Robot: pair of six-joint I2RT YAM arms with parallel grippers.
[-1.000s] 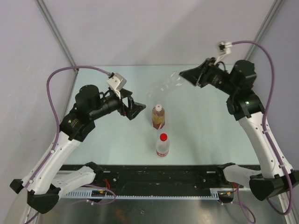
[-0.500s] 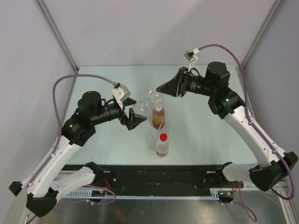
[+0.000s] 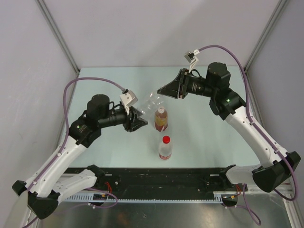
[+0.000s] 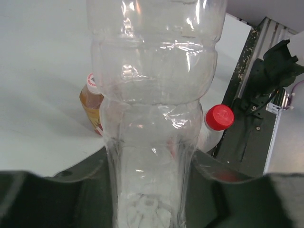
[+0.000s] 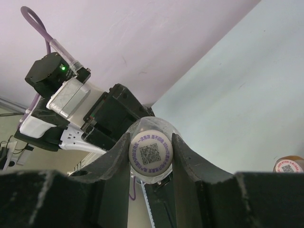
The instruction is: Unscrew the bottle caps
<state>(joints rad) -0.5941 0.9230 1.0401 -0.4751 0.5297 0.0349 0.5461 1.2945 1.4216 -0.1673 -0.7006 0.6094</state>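
A clear plain bottle (image 3: 152, 100) hangs tilted in the air above the table, between my two arms. My left gripper (image 3: 139, 121) is shut on its lower body (image 4: 152, 118), a finger pressed to each side. My right gripper (image 3: 162, 90) is shut on its white cap (image 5: 150, 152), which bears a printed code. The amber bottle (image 3: 161, 119) stands upright at mid-table with a pale cap (image 3: 161, 109). Nearer the arm bases stands the labelled bottle (image 3: 165, 150) with its red cap (image 3: 166, 139). In the left wrist view, the amber bottle (image 4: 91, 102) and red cap (image 4: 219, 117) show behind the clear one.
A black rail with cabling (image 3: 166, 178) runs along the table's near edge. Grey walls and slanted metal posts (image 3: 57, 33) close in the back and sides. The two standing bottles are just below and right of the held one.
My right arm swung left and down with the clear bottle. The left arm reached in, and its gripper went from wide open to shut on the bottle's lower body.
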